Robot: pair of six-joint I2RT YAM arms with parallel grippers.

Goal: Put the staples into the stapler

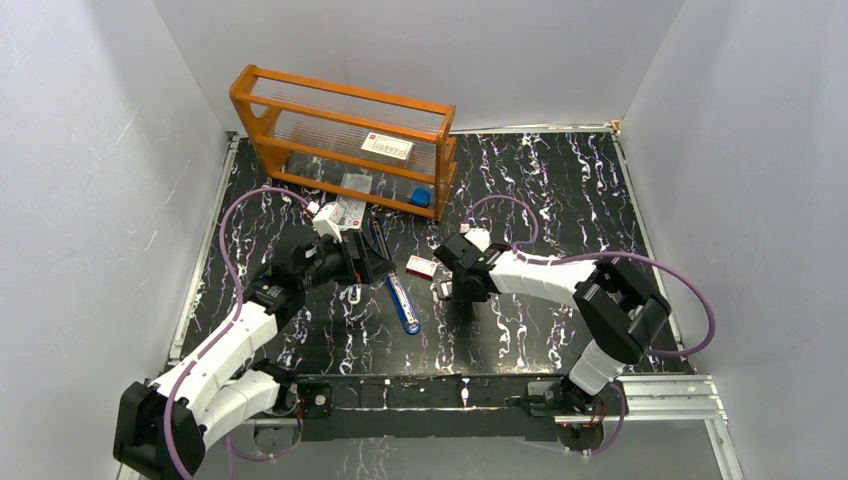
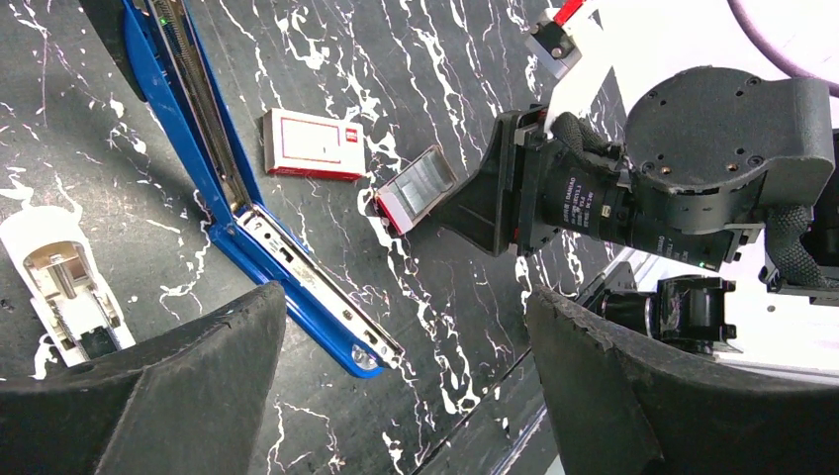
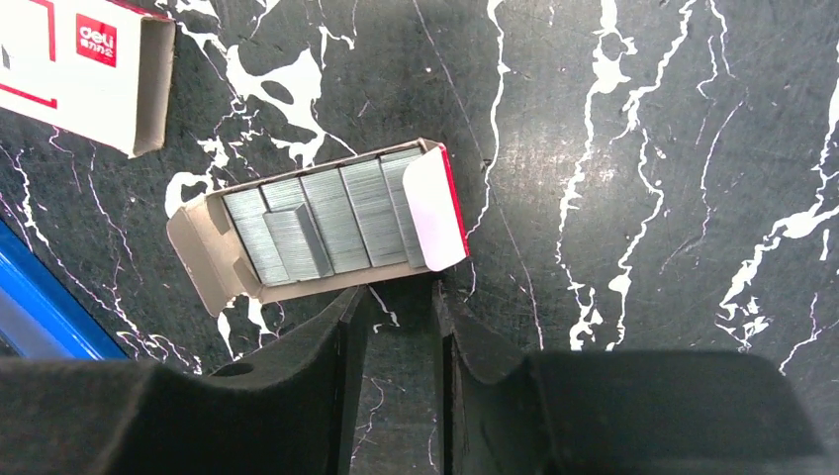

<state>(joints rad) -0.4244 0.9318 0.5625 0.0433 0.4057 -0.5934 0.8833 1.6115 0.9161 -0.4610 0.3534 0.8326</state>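
Note:
The blue stapler (image 1: 402, 297) lies opened flat on the table, with its metal staple channel facing up in the left wrist view (image 2: 223, 178). The staples (image 3: 326, 220) are silvery strips side by side in a small pale tray with a red-edged flap, also seen in the left wrist view (image 2: 420, 181). The empty red-and-white box sleeve (image 3: 84, 64) lies beside the tray. My right gripper (image 3: 401, 295) is slightly open and empty, its tips at the tray's near edge. My left gripper (image 2: 406, 396) is wide open and empty, above the table near the stapler's middle.
An orange rack (image 1: 340, 130) stands at the back with a white label card (image 1: 386, 148) on it and a small blue object (image 1: 420, 197) at its foot. A white device (image 2: 64, 287) lies left of the stapler. A metal rail (image 1: 480, 392) runs along the near edge.

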